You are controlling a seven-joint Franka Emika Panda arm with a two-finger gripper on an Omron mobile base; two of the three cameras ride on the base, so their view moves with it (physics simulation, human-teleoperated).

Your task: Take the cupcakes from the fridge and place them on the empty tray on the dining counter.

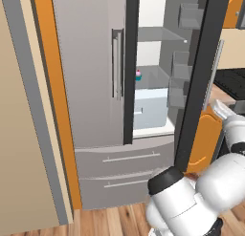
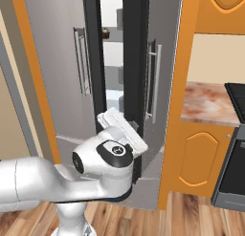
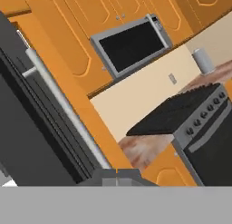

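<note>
Sitting on a fridge (image 1: 95,87) shelf, the pink cupcake (image 1: 138,75) lies well apart from the shut, empty pincer (image 3: 117,177).

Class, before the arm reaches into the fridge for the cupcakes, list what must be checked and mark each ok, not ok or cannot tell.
1. Fridge right door swung open: ok.
2. Pink-frosted cupcake visible on a shelf: ok.
3. Dark brown cupcake visible on a higher shelf: ok.
4. Gripper open for grasping: not ok, shut.
5. Hand camera facing the shelves: not ok, it looks at the microwave and stove.
6. Empty tray free: cannot tell.
</note>
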